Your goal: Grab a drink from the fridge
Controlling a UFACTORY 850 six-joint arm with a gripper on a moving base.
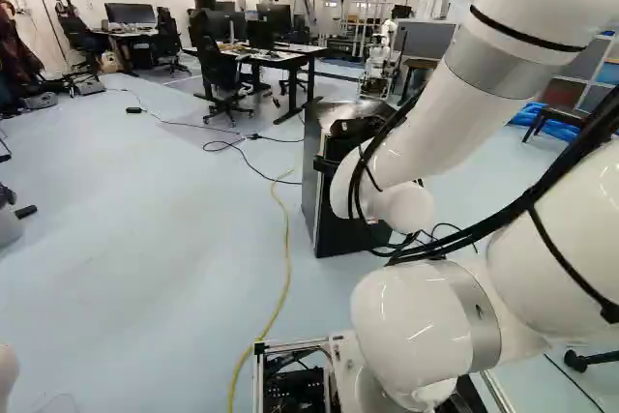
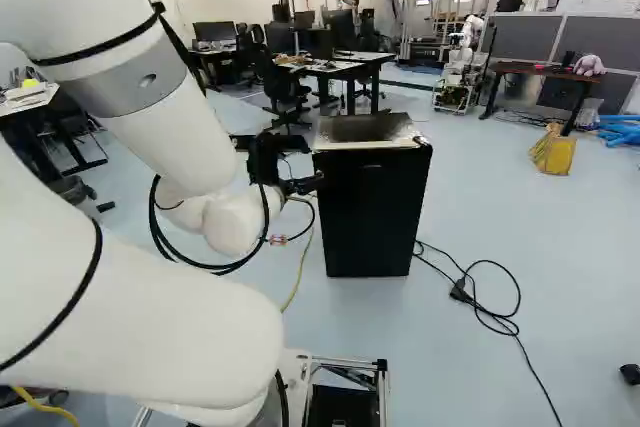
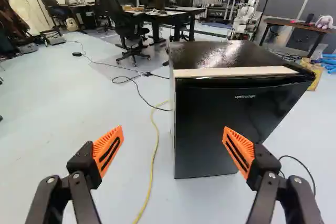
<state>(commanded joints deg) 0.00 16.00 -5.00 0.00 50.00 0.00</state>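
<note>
Evidently the arm [image 2: 165, 137] is reached forward and low so that its end effector [image 3: 172, 129] faces the upper part of the little fridge, a sensible stance for getting at the door before any drink can be had. The end effector itself is spread wide, its orange pads [image 3: 107, 150] well apart, with nothing held between them; one finger overlaps the door in the wrist view, but I can't make out any contact. Just ahead stands the black fridge [image 3: 205, 129], upright on the floor [image 2: 560, 247], its front turned towards the wrist, probably so the door edge can be hooked and swung. A pale strip [image 3: 231, 72] runs along the front of its top. The door looks closed, and no drink is in sight; I'd suppose it's inside. The yellow cable [image 3: 155, 150] lies beside the fridge, where a driving base might catch it, so care is called for. Farther off, beyond the fridge, another robot [image 3: 249, 14] stands near the grey partitions [image 3: 286, 6].
</note>
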